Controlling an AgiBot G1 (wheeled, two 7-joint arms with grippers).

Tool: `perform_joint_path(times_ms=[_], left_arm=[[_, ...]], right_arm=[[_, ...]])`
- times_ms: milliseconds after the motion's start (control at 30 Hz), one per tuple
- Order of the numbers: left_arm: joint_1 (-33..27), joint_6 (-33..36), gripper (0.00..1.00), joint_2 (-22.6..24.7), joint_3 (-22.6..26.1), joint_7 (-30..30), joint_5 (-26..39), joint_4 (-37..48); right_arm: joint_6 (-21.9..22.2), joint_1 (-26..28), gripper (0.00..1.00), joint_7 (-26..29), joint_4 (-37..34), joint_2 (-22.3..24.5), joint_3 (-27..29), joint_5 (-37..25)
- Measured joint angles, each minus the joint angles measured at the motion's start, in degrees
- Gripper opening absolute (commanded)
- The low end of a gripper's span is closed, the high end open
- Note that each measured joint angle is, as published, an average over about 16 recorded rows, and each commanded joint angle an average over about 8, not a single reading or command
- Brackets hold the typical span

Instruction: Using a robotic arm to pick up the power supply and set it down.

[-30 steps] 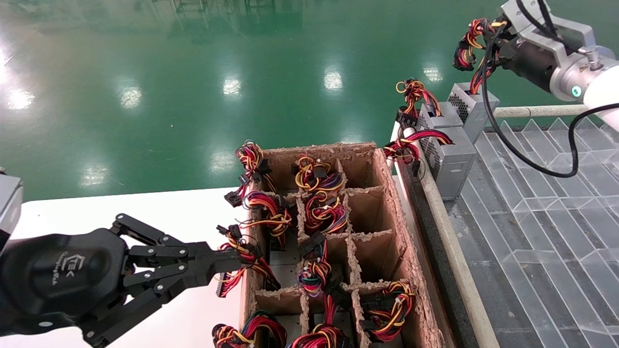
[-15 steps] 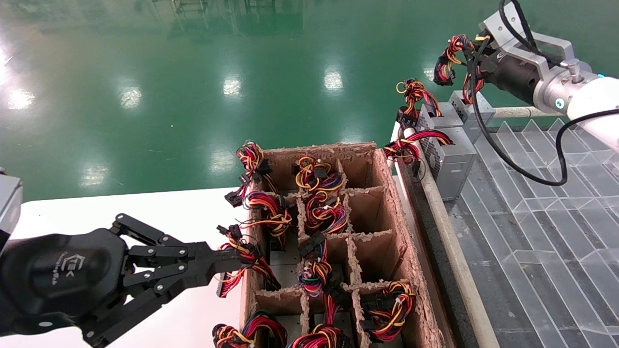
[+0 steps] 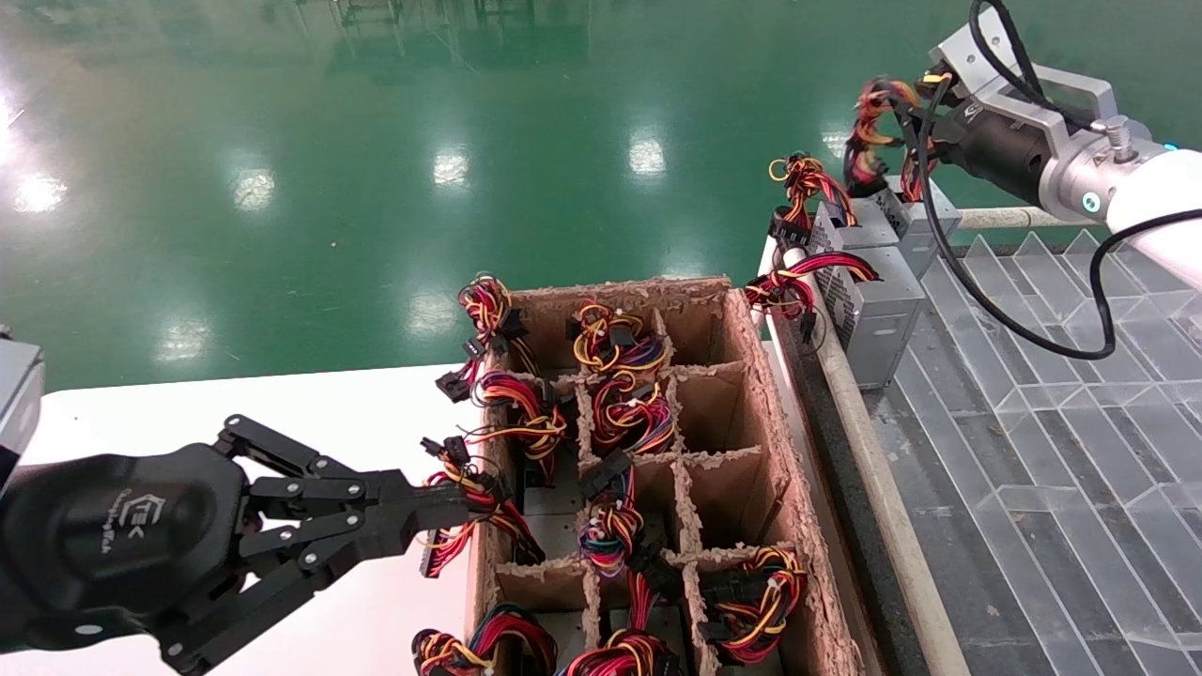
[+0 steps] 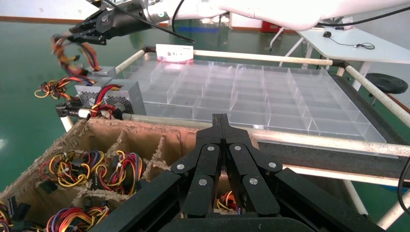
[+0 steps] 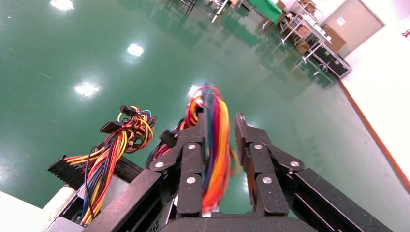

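Observation:
The power supply (image 3: 925,218), a small grey vented box, stands at the far corner of the clear tray, behind two other grey boxes. Its arched band of red, orange and blue-purple wires (image 3: 869,122) rises from it. My right gripper (image 3: 909,94) hovers above the box, open. In the right wrist view the wire band (image 5: 215,159) runs between the right gripper's (image 5: 220,118) fingers, against one finger and clear of the other. My left gripper (image 3: 465,507) is shut and empty, parked beside the cardboard carton; the left wrist view shows that gripper (image 4: 221,118) with its fingers pressed together.
A divided cardboard carton (image 3: 751,376) holds several wired power supplies. Two other grey boxes (image 3: 878,310) (image 3: 840,225) stand at the tray's far left edge. The clear compartment tray (image 3: 1080,422) fills the right side, bordered by a pale rail (image 3: 878,479). A white table (image 3: 282,404) lies under the left arm.
The right gripper came down and leftward with the power supply, setting the box on the tray corner. Its fingers have now parted and the wire band hangs loose between them. Left arm unmoved.

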Motion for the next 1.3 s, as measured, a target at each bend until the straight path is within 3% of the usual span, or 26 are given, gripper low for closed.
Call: perform_joint_path(times_ms=[433,1167,1200,1300], left_arm=[[0.0,0.0,0.00,0.0,0.0,0.0,0.0,0.0],[0.0,0.0,0.00,0.0,0.0,0.0,0.0,0.0],[0.0,0.0,0.05,0.0,0.0,0.0,0.0,0.0],[0.0,0.0,0.42,0.0,0.0,0.0,0.0,0.0]], right_arm=[[-4.5,-2.7,1.00,-2.4,6.9,2.5,1.4,5.4],[-23.8,-13.6,1.00,0.2,19.7,10.8,3.5,24.7],[-24.7,-14.1,1.00,0.4,20.3,11.2,3.6,25.7],[-27.5,-15.7,1.00,0.8,22.1,12.4,3.8,28.4]])
